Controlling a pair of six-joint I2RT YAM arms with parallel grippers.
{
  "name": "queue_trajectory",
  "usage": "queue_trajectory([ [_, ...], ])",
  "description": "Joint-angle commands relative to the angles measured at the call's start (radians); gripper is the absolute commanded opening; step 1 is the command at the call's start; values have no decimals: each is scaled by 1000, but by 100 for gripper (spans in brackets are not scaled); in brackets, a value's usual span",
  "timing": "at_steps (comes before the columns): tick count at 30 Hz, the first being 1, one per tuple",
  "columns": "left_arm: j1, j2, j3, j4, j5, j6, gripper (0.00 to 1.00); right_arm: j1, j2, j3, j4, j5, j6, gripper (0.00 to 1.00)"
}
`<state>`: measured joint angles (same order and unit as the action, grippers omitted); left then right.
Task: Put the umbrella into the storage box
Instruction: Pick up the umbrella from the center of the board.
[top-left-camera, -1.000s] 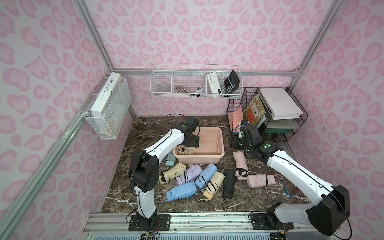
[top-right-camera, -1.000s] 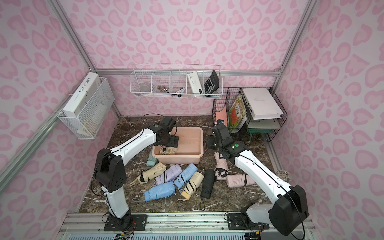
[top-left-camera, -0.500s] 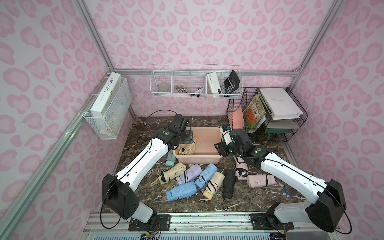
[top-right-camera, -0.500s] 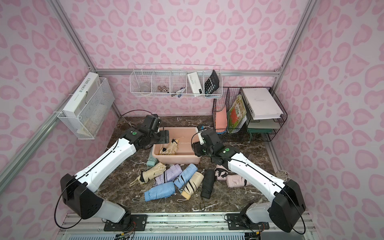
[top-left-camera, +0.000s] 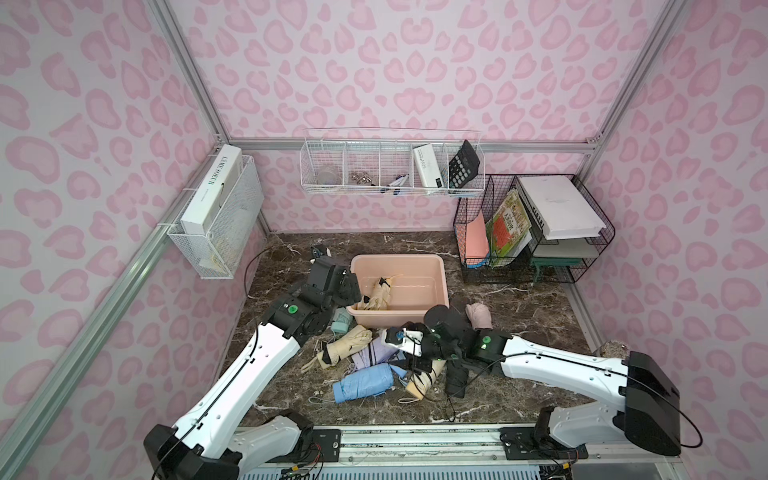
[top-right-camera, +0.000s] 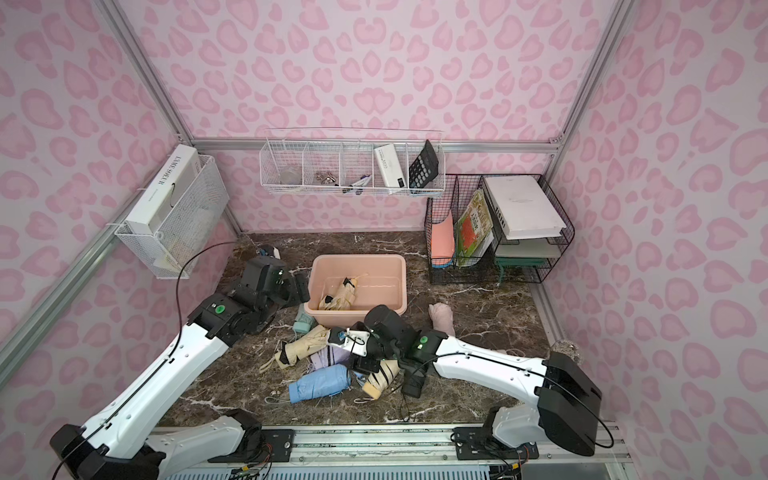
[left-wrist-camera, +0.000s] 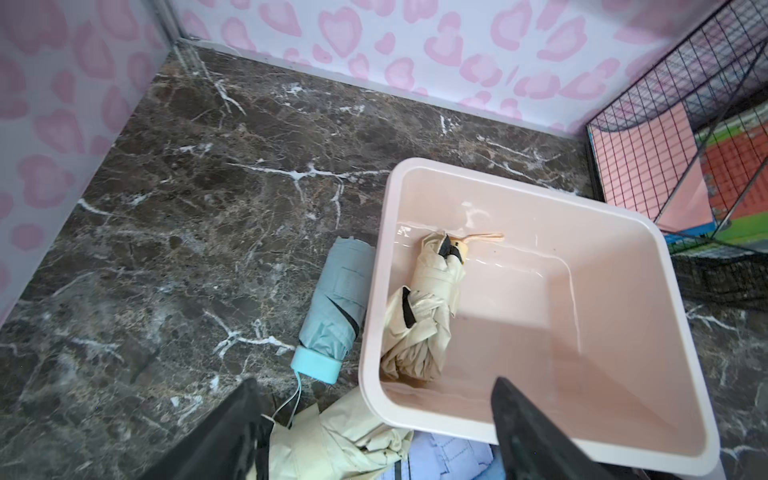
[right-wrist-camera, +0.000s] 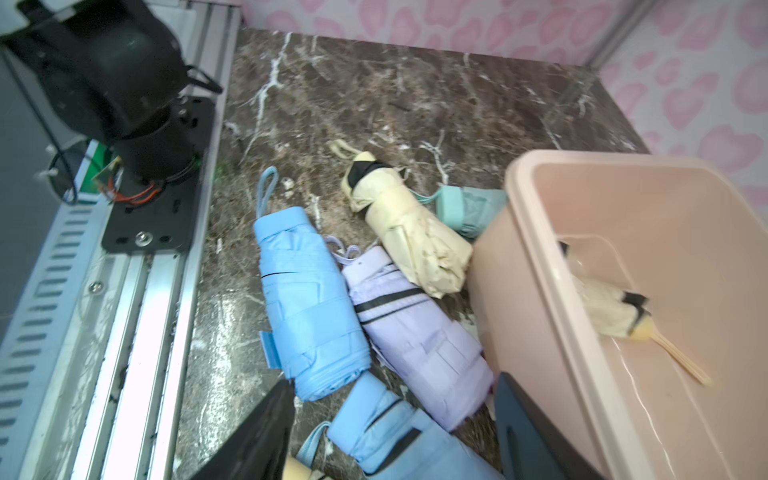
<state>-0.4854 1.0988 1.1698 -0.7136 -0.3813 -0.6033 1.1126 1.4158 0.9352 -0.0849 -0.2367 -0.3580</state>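
The pale peach-pink rectangular plastic storage box (top-left-camera: 382, 319) sits on the dark marble table (top-left-camera: 519, 299). The left gripper (left-wrist-camera: 374, 384), fingers apart and empty, hangs beside its corner. The right gripper (right-wrist-camera: 395, 380), likewise apart, hovers over the loose folded umbrellas (right-wrist-camera: 307, 299). A cream folded umbrella (top-left-camera: 379, 293) lies inside the box.

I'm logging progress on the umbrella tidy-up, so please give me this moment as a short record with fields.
storage box: pale pink tub on the marble table
in the box: one cream umbrella, lying down
left gripper: open, empty, at the box's edge
right gripper: open, empty, above a light blue umbrella
left on the table: mint umbrella, lavender umbrella, black umbrella, pink umbrella, and others
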Motion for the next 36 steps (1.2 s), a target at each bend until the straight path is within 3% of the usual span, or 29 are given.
queue_trajectory([
  [1,5,-53,-18,-51,-76,-72,87,46,88,48,-10,-54,-164,70],
  [10,8,-194,-66,-161,-137,-140,87,113,312,171,-114,-42,-248,73],
  [22,8,-245,-84,-211,-146,-198,87,126,447,247,-129,-16,-226,77],
  [36,8,-267,-90,-240,-149,-230,87,135,551,330,-204,-6,-241,74],
])
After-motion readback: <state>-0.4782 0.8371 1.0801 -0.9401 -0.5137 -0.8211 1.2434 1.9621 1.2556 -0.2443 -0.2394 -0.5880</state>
